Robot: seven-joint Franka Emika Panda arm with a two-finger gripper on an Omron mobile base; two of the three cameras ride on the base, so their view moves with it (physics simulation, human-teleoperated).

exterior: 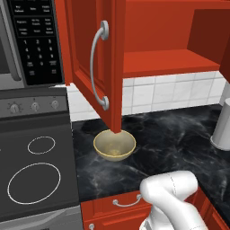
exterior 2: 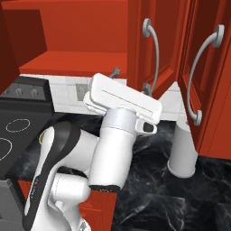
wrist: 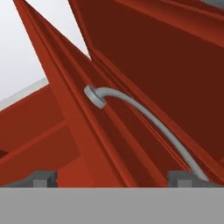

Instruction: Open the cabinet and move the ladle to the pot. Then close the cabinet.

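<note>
You have the cabinet (exterior: 148, 54) open: both panelled doors stand swung out toward you, and the red shelf inside shows between them. In the left base view the left door (exterior: 96, 63) hangs edge-on over the counter with its curved silver handle (exterior: 98, 65) facing left. In the right base view the right door (exterior 2: 155, 49) sits just right of the hand, its handle (exterior 2: 153, 56) close beyond the wrist.

The gripper (wrist: 113, 175) is spread wide and holds nothing. In the hand view its two dark tips rise at the bottom, with a door's handle (wrist: 144, 118) arcing just ahead of them, near the right tip. That placement suits working the door (pulling it wider, by my guess), since the jaws flank nothing yet.

A thin grey stem (exterior 2: 115, 72) pokes up behind the hand at the shelf's front edge; it is one of the gripper's own fingers. A tall white cylinder stands on the black marble counter (exterior 2: 180, 198) to the right, below the right door, well apart from the yellowish bowl (exterior: 114, 144) near the stove (exterior: 36, 175), which is likely the pot. Judging from this, the ladle is not yet moved.
</note>
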